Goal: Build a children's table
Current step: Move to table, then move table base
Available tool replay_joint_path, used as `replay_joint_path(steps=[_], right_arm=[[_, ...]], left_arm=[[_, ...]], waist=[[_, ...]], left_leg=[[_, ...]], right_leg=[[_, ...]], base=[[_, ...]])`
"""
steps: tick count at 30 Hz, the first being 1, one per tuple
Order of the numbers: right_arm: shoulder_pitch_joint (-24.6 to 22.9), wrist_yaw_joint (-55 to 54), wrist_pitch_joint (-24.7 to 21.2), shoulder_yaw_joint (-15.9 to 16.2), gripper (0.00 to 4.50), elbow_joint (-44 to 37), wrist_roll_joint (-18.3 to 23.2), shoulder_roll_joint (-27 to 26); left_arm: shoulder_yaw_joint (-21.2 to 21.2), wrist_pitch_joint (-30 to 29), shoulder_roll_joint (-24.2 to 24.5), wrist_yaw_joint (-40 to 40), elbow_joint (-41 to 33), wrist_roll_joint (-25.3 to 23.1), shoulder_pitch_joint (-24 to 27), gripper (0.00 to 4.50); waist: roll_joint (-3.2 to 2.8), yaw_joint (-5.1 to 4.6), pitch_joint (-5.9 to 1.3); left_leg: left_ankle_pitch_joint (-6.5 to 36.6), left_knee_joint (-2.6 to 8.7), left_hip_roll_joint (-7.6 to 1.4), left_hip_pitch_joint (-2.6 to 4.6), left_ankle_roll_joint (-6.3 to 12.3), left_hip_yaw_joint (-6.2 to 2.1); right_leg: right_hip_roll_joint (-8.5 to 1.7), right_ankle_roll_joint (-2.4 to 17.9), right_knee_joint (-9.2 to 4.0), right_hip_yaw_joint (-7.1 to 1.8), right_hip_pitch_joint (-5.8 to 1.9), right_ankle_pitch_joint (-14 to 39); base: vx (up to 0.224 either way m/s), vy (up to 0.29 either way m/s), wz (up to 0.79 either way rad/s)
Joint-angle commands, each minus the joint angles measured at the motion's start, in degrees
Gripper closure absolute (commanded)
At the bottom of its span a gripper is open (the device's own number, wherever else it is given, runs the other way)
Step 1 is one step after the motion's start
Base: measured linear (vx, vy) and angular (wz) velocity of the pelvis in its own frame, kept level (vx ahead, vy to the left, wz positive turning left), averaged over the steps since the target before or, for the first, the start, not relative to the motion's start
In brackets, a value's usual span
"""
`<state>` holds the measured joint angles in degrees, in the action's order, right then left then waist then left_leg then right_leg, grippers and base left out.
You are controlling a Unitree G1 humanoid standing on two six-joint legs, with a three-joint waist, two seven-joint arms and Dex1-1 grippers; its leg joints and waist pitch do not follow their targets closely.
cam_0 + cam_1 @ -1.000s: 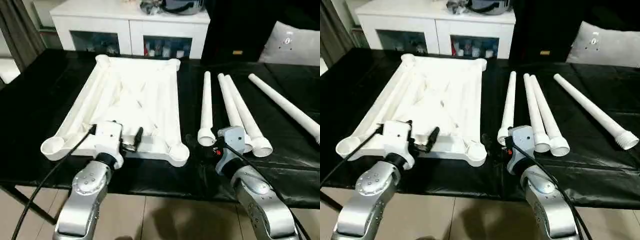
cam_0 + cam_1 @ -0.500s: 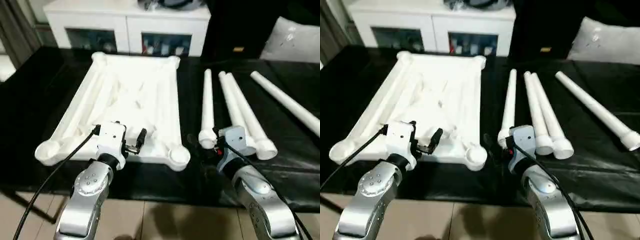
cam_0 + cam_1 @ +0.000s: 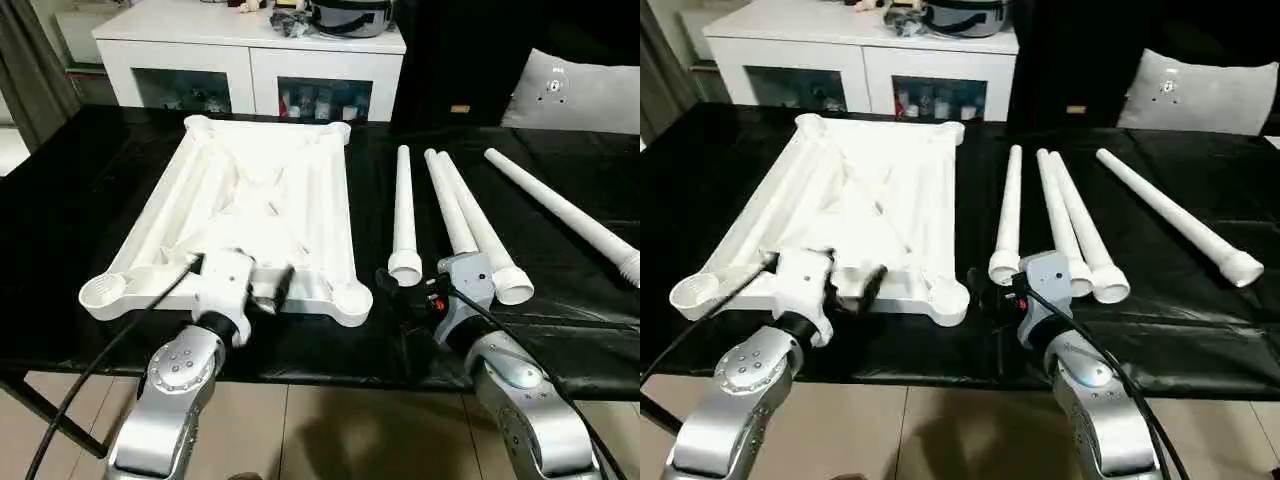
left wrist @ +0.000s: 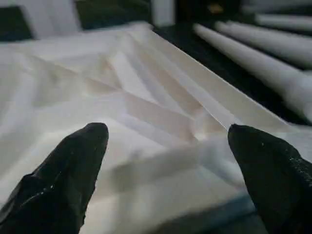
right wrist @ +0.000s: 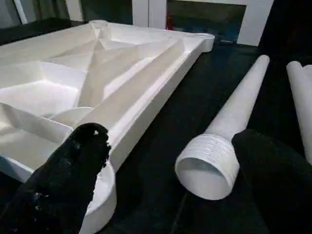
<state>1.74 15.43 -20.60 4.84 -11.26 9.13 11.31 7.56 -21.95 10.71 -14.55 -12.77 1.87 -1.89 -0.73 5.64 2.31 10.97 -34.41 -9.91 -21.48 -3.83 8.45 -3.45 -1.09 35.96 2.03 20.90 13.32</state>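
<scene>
Hovering left claw (image 4: 165, 146) (spread), tabletop (image 3: 250, 200) below

No text, label, brand name, number or sign could be read anywhere in these views. The white plastic parts carried no legible marking, and the small items behind the cabinet's glass doors at the top of the frame were too small to make out.
</scene>
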Motion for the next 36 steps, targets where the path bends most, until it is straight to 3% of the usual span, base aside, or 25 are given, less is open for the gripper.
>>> replay_joint_path(steps=[1, 4, 5, 9, 10, 17, 19, 20, 21, 22, 24, 25, 28, 29, 30, 32, 33, 35, 36], right_arm=[[-0.2, 0.8, -0.5, -1.3, 0.00, -1.7, 0.1, 1.0], [-0.4, 2.7, -0.8, -1.7, 0.00, -1.8, 0.8, 2.5], [-0.6, 5.6, -1.3, -2.4, 0.00, -2.2, 2.1, 4.7], [-0.9, 11.1, -1.8, -2.5, 0.00, -3.3, 3.8, 9.2], [-1.1, 13.6, -2.4, -2.7, 0.00, -3.8, 4.7, 11.4], [-0.9, 19.0, -3.8, -3.6, 0.00, -4.2, 6.5, 16.3], [-1.0, 21.4, -4.6, -2.9, 0.00, -4.6, 7.2, 18.1], [-1.0, 22.0, -4.8, -2.8, 0.00, -4.7, 7.4, 18.5], [-1.1, 22.6, -5.2, -2.3, 0.00, -4.8, 7.3, 19.2], [-1.0, 22.9, -5.4, -2.1, 0.00, -4.8, 7.2, 19.5], [-1.2, 23.3, -5.8, -1.8, 0.00, -5.2, 7.4, 19.8], [-1.3, 23.7, -6.2, -1.8, 0.00, -5.6, 7.7, 19.9], [-1.9, 24.2, -7.1, -1.6, 0.00, -7.0, 8.3, 20.3], [-2.4, 24.5, -7.6, -1.6, 0.00, -7.6, 8.6, 20.7], [-2.4, 24.5, -7.6, -1.6, 0.00, -7.6, 8.6, 20.7], [-2.8, 24.8, -7.9, -1.7, 0.00, -8.2, 8.9, 21.0], [-3.1, 24.9, -8.1, -1.6, 0.00, -8.5, 8.8, 21.2], [-3.4, 25.2, -8.4, -1.6, 0.00, -8.8, 8.9, 21.5], [-3.5, 25.4, -8.9, -1.6, 0.00, -9.2, 9.0, 21.6]], left_arm=[[1.3, -1.8, 0.8, -2.3, 0.2, 0.7, -0.7, 0.04], [2.4, -2.5, 2.2, -5.5, 0.1, 1.7, -1.3, 0.04], [3.8, -2.6, 4.8, -10.4, 0.5, 2.7, -2.7, 0.22], [5.6, 2.8, 9.4, -16.6, 3.7, 0.9, -6.3, 0.22], [5.7, 4.6, 11.1, -20.5, 5.8, 1.5, -8.7, 0.33], [10.1, 4.9, 17.9, -37.0, 11.0, 3.6, -15.8, 0.87], [13.1, 6.7, 19.8, -41.4, 14.5, 2.2, -18.5, 1.00], [13.6, 7.8, 19.8, -42.0, 15.9, 1.6, -19.2, 1.03], [14.5, 9.6, 19.6, -43.2, 18.6, 0.5, -20.6, 1.17], [15.0, 10.5, 19.5, -43.8, 20.1, -0.2, -21.4, 1.30], [15.3, 11.9, 19.2, -44.2, 22.6, -1.0, -22.5, 1.43], [15.5, 12.8, 18.9, -44.5, 24.4, -1.4, -23.4, 1.47], [15.5, 14.8, 18.4, -44.9, 28.6, -2.0, -25.9, 1.63], [15.5, 15.3, 18.3, -45.4, 30.8, -1.8, -27.4, 1.74], [15.5, 15.3, 18.3, -45.4, 30.8, -1.8, -27.4, 1.82], [15.3, 16.1, 18.2, -45.7, 33.0, -1.6, -28.7, 1.98], [15.1, 16.8, 18.2, -46.1, 34.5, -1.7, -29.4, 1.98], [15.0, 17.6, 18.0, -46.9, 36.6, -1.9, -30.3, 2.16], [14.9, 18.4, 17.8, -47.8, 38.6, -1.9, -31.1, 2.16]], waist=[[-0.02, 0.03, -2.38], [-0.15, 0.12, -2.75], [-0.29, 0.15, -2.91], [-0.27, 0.43, -3.38], [-0.19, 0.46, -3.22], [-0.61, 0.62, -2.88], [-1.21, 0.71, -2.90], [-0.92, 0.65, -2.95], [-1.25, 0.73, -3.03], [-1.01, 0.73, -3.02], [-1.16, 0.78, -3.12], [-1.78, 0.94, -3.33], [-1.61, 0.97, -3.35], [-2.06, 0.96, -3.38], [-1.88, 0.91, -3.35], [-2.12, 0.95, -3.40], [-2.51, 0.98, -3.50], [-2.21, 0.92, -3.47], [-2.56, 0.99, -3.46]], left_leg=[[16.5, 5.32, -2.69, 0.54, -1.61, -1.02], [12.6, 4.98, -2.67, 0.38, -0.77, -0.95], [10.7, 4.76, -2.65, 0.40, -0.39, -0.92], [5.2, 3.97, -2.40, 0.24, 1.60, -0.71], [4.7, 3.98, -2.37, 0.15, 2.06, -0.67], [11.1, 4.62, -2.76, 0.75, 0.71, -0.59], [11.9, 4.62, -2.70, 0.81, 0.46, -0.60], [11.8, 4.60, -2.80, 0.76, 0.44, -0.55], [11.4, 4.50, -2.72, 0.72, 0.51, -0.58], [11.1, 4.47, -2.71, 0.66, 0.66, -0.52], [10.0, 4.32, -2.74, 0.52, 0.95, -0.54], [9.3, 4.19, -2.79, 0.60, 0.89, -0.62], [9.8, 4.18, -2.79, 0.60, 0.94, -0.58], [9.6, 4.16, -2.80, 0.55, 0.94, -0.67], [9.8, 4.16, -2.77, 0.59, 0.99, -0.62], [9.8, 4.09, -2.75, 0.50, 1.11, -0.64], [9.8, 4.06, -2.74, 0.53, 1.02, -0.67], [10.3, 4.11, -2.78, 0.52, 1.04, -0.66], [10.4, 4.12, -2.77, 0.53, 1.07, -0.70]], right_leg=[[-3.97, 6.0, -5.27, -2.62, -0.63, 11.4], [-3.91, 7.3, -4.63, -2.51, -1.02, 4.6], [-3.77, 7.8, -4.30, -2.43, -1.12, 1.2], [-3.53, 8.5, -3.42, -2.28, -1.59, -8.2], [-3.68, 9.1, -3.43, -2.17, -1.58, -9.0], [-4.05, 10.8, -4.01, -2.34, -1.35, 1.2], [-4.07, 10.9, -4.02, -2.37, -1.23, 2.2], [-4.21, 11.2, -4.02, -2.41, -1.38, 1.7], [-4.18, 11.4, -3.96, -2.40, -1.38, 1.1], [-4.19, 11.4, -4.03, -2.40, -1.49, 0.8], [-4.32, 11.9, -3.90, -2.39, -1.57, -0.8], [-4.43, 12.2, -3.62, -2.35, -1.57, -1.8], [-4.33, 12.8, -3.69, -2.29, -1.71, -2.6], [-4.38, 12.8, -3.62, -2.26, -1.73, -3.1], [-4.33, 12.8, -3.68, -2.25, -1.70, -3.0], [-4.46, 13.3, -3.63, -2.25, -1.77, -2.6], [-4.48, 13.3, -3.61, -2.24, -1.79, -2.6], [-4.50, 13.3, -3.72, -2.26, -1.83, -1.8], [-4.53, 13.3, -3.79, -2.25, -1.76, -1.4]], base=[[0.000, 0.000, 0.00], [0.000, 0.000, 0.00], [0.000, 0.000, 0.00], [0.000, 0.000, 0.00], [0.000, 0.000, 0.00], [0.000, 0.000, 0.00], [0.000, 0.000, 0.00], [0.000, 0.000, 0.00], [0.000, 0.000, 0.00], [0.000, 0.000, 0.00], [0.000, 0.000, 0.00], [0.000, 0.000, 0.00], [0.000, 0.000, 0.00], [0.000, 0.000, 0.00], [0.000, 0.000, 0.00], [0.000, 0.000, 0.00], [0.000, 0.000, 0.00], [0.000, 0.000, 0.00], [0.000, 0.000, 0.00]])
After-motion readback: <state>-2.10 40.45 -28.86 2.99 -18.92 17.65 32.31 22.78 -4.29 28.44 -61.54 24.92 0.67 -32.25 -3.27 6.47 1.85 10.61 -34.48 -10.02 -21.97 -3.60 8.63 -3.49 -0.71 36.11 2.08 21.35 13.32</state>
